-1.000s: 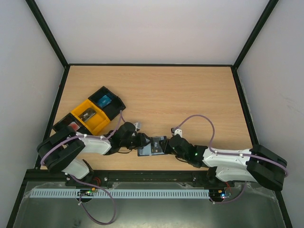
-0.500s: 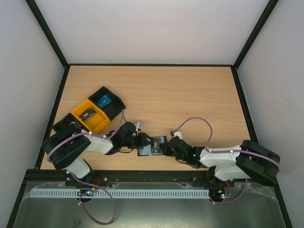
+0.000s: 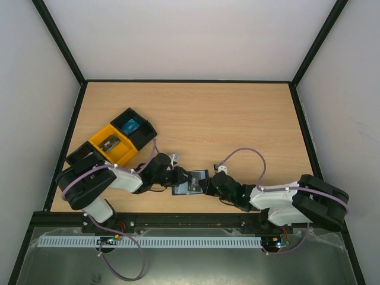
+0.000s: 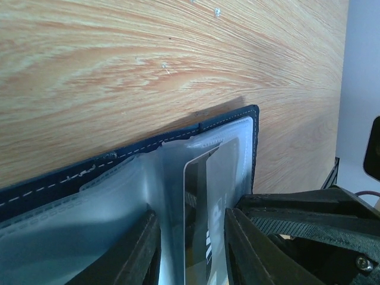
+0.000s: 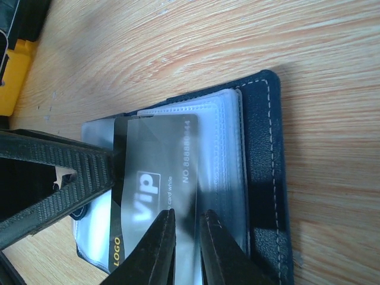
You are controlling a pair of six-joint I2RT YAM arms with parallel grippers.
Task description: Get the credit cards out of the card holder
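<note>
Card holder (image 3: pixel 189 182) lower centre, open on table (image 3: pixel 237 119). Left gripper (image 4: pixel 189 252) closing on VIP card (image 5: pixel 151 190). Right gripper (image 5: pixel 185 252) nearly closed on card edge; grip unclear.

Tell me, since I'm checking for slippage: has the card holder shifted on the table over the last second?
No. The card holder lies in the same spot relative to the yellow tray in the top view.

One card holder (image 3: pixel 189 182); one VIP card (image 5: pixel 155 178); three trays (image 3: pixel 110 144).
</note>
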